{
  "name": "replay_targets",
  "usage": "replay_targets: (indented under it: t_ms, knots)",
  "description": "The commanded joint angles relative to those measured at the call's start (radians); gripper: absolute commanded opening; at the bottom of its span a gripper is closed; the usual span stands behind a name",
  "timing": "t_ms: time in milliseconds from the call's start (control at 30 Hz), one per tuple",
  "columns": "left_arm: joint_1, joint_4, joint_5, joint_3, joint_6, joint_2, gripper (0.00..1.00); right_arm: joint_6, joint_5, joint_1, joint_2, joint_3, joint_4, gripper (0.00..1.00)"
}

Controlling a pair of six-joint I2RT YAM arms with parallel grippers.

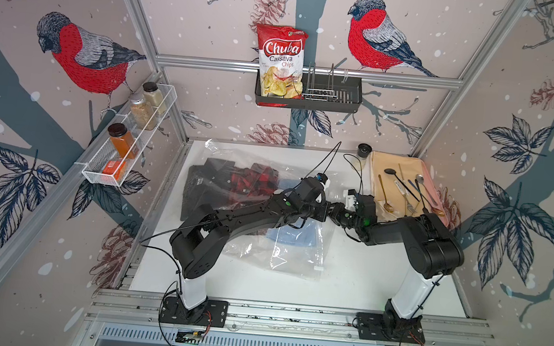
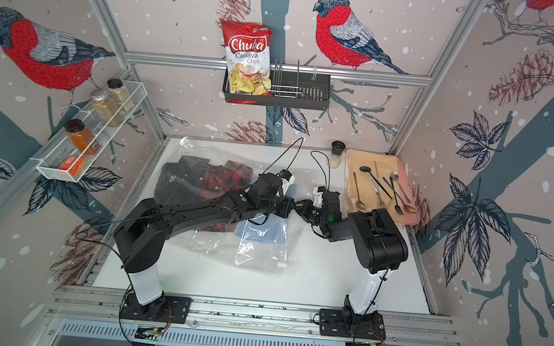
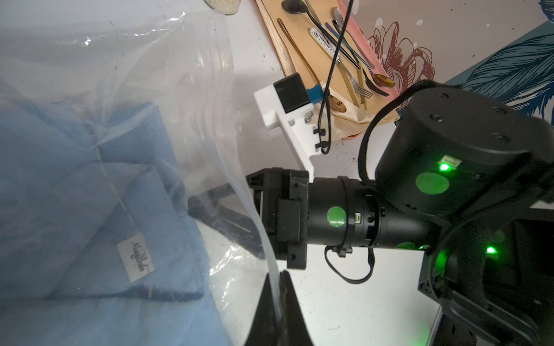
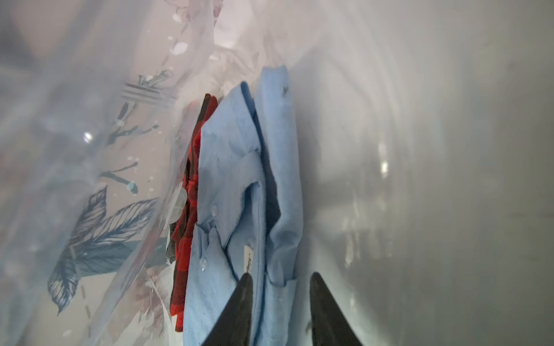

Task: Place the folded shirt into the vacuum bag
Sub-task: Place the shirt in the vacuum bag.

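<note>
The bag (image 3: 144,69) is the biggest thing to mind, so I start there: my left gripper (image 3: 278,302) is pressed together on the film at its mouth, and I would hold that lip lifted while the other arm pushes in, or the plastic may sag onto the wrist and drag. The right gripper (image 4: 281,277) reaches in through the mouth with its jaws spread; the collar edge of the shirt (image 4: 233,185) lies loose between them, not pinched as far as I can tell. I judge the step to be the push deeper into the bag, so I would close on the shirt's edge and push it farther in, low and slow, so that nothing undoes the fold. The shirt lies inside the bag, near the mouth, just beside a red plaid garment (image 1: 254,180) that sits deeper under the film. It looks soft, pale blue and folded flat, with small clear buttons (image 4: 214,209) and a white label (image 3: 135,257) at the neck. The bag is clear and crinkly, with a small white slider (image 1: 318,269) at its near edge.
</note>
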Motion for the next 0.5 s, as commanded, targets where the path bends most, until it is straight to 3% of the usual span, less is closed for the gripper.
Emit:
replay_targets:
  t_ms: [0, 267, 467]
  knots:
    - [0.001, 0.018, 0.006, 0.006, 0.013, -0.001, 0.0, 0.028, -0.019, 0.038, 0.017, -0.003, 0.036, 0.33]
    - [0.001, 0.017, 0.005, 0.009, 0.011, -0.003, 0.0, 0.109, -0.003, 0.152, 0.071, -0.003, 0.128, 0.09]
    - [0.001, 0.016, -0.001, 0.002, 0.01, -0.009, 0.0, 0.111, 0.021, 0.123, 0.017, -0.05, 0.125, 0.07]
